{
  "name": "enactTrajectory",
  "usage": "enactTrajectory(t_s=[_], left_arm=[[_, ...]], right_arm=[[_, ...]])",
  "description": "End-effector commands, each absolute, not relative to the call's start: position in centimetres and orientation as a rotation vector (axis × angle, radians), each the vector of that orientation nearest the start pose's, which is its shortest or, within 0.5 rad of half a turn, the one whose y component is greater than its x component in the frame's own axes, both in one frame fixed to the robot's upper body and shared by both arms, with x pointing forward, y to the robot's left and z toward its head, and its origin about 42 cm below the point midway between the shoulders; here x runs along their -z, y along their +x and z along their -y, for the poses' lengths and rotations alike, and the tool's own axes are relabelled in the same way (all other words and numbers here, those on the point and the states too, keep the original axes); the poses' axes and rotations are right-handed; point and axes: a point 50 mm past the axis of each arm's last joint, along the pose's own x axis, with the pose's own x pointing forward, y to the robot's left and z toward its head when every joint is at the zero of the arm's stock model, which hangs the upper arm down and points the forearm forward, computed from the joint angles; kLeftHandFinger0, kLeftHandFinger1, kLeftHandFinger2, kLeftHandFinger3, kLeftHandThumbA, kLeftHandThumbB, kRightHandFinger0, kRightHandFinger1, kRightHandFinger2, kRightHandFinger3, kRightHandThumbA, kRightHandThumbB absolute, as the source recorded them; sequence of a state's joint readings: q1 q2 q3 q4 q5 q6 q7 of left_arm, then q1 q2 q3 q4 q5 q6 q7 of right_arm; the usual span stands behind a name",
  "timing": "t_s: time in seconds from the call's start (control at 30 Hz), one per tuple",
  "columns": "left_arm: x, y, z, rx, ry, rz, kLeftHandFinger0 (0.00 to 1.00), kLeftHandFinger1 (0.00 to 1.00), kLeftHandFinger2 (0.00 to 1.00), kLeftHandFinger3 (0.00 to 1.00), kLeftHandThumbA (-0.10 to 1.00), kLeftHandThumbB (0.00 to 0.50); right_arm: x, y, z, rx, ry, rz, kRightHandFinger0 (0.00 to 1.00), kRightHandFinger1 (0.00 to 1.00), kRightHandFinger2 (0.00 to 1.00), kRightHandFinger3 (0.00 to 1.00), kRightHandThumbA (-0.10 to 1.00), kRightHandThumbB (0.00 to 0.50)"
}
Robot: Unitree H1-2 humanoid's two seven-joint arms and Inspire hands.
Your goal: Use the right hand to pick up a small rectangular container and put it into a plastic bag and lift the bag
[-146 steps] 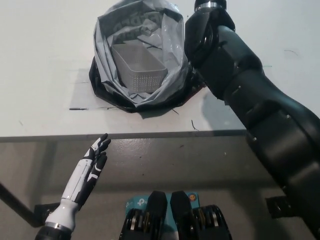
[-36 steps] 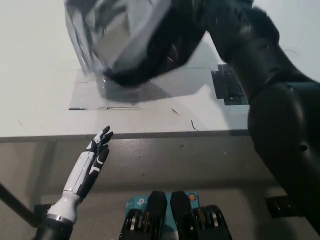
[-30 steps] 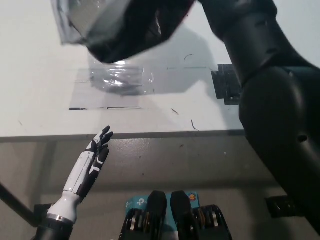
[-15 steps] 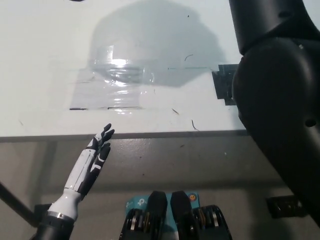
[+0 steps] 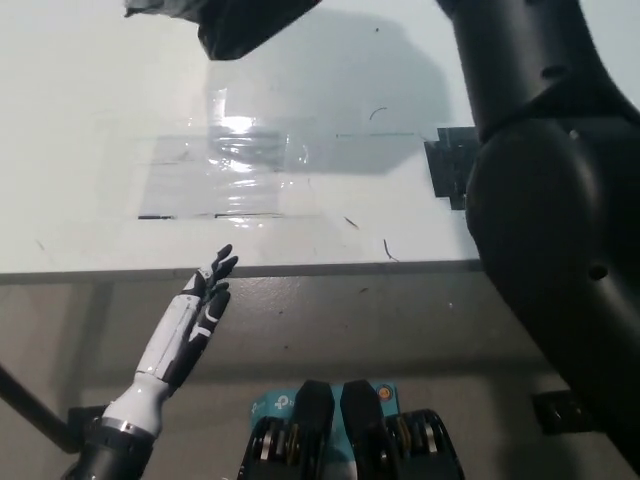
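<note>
Bag (image 5: 235, 22) hangs above the table (image 5: 80, 150); left hand (image 5: 190, 325) fingers apart, empty; right hand unseen.

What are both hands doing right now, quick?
Left hand: open, holding nothing, by the table edge.
Right hand: out of view above the picture; only its arm and the bag's bottom show.

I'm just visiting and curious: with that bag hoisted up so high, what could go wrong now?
The plastic bag hangs above the table, mostly out of view, so a slip could go unseen. The grip on it is out of frame, so its security cannot be judged. The bulky right arm sits close over the table's right side.
</note>
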State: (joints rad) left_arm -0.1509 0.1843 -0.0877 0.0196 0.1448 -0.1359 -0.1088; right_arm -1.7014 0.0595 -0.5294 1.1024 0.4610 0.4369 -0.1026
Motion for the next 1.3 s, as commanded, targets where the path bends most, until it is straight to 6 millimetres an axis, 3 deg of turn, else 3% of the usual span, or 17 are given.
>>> enactTrajectory(t_s=[0.0,0.07,0.1,0.27,0.43,0.6,0.63,0.73,0.8,0.83,0.87,1.0,1.07,1.13,1.27], left_arm=[[-14.5,31.8,-22.7,0.259,0.361,0.277,1.00,1.00,1.00,1.00,0.97,0.173],[-14.6,32.3,-22.9,0.260,0.355,0.281,1.00,1.00,1.00,1.00,0.96,0.150],[-14.7,32.5,-22.9,0.261,0.359,0.281,0.99,1.00,1.00,1.00,0.95,0.146],[-14.7,32.5,-22.8,0.262,0.357,0.278,0.99,1.00,1.00,1.00,0.96,0.179],[-15.0,32.7,-22.8,0.264,0.364,0.284,0.99,1.00,1.00,1.00,0.97,0.172],[-15.0,32.8,-22.6,0.271,0.362,0.290,0.99,1.00,1.00,1.00,0.96,0.182],[-15.1,32.9,-22.6,0.272,0.363,0.290,0.99,1.00,1.00,1.00,0.96,0.183],[-15.2,33.1,-22.7,0.276,0.369,0.295,0.99,1.00,1.00,1.00,0.96,0.169],[-15.3,33.2,-22.7,0.280,0.372,0.296,0.99,1.00,1.00,1.00,0.96,0.164],[-15.2,33.1,-22.7,0.281,0.373,0.295,0.99,1.00,1.00,1.00,0.96,0.164],[-15.1,32.9,-22.7,0.282,0.377,0.292,0.99,1.00,1.00,1.00,0.96,0.166],[-15.0,32.8,-22.6,0.286,0.379,0.296,0.98,1.00,1.00,1.00,0.96,0.160],[-14.9,32.8,-22.6,0.288,0.373,0.289,0.99,1.00,1.00,1.00,0.95,0.166],[-14.7,32.6,-22.6,0.287,0.366,0.278,1.00,1.00,1.00,1.00,0.95,0.167],[-14.5,32.3,-22.5,0.282,0.375,0.278,1.00,1.00,1.00,1.00,0.95,0.172]], right_arm=[[-46.1,57.5,2.1,-0.345,0.613,-0.178,0.00,0.13,0.60,1.00,0.06,0.000],[-47.8,57.0,1.2,-0.378,0.623,-0.159,0.00,0.09,0.56,0.94,0.11,0.000],[-48.6,56.8,0.9,-0.403,0.606,-0.134,0.00,0.01,0.46,0.76,0.11,0.000],[-50.5,56.1,-0.3,-0.462,0.591,-0.091,0.00,0.01,0.52,0.70,0.16,0.000],[-51.1,55.6,-1.4,-0.483,0.605,-0.074,0.00,0.03,0.56,0.80,0.16,0.000],[-50.5,55.5,-1.9,-0.490,0.620,-0.093,0.00,0.07,0.62,0.86,0.17,0.000],[-50.4,55.5,-1.9,-0.488,0.618,-0.091,0.00,0.10,0.65,0.91,0.15,0.000],[-49.8,55.8,-1.6,-0.468,0.594,-0.080,0.00,0.12,0.64,0.84,0.19,0.000],[-49.5,56.2,-1.0,-0.445,0.591,-0.078,0.00,0.13,0.65,0.84,0.20,0.000],[-49.3,56.3,-0.9,-0.442,0.590,-0.077,0.00,0.11,0.62,0.81,0.22,0.000],[-48.7,56.6,-0.2,-0.447,0.609,-0.081,0.00,0.03,0.50,0.69,0.27,0.000],[-48.1,57.0,0.5,-0.463,0.665,-0.099,0.00,0.00,0.44,0.63,0.29,0.000],[-47.8,57.1,0.6,-0.480,0.704,-0.109,0.00,0.00,0.43,0.61,0.28,0.000],[-47.1,57.2,0.7,-0.493,0.745,-0.120,0.00,0.03,0.46,0.68,0.25,0.000],[-44.0,57.6,1.3,-0.489,0.785,-0.146,0.00,0.09,0.51,0.67,0.32,0.000]])
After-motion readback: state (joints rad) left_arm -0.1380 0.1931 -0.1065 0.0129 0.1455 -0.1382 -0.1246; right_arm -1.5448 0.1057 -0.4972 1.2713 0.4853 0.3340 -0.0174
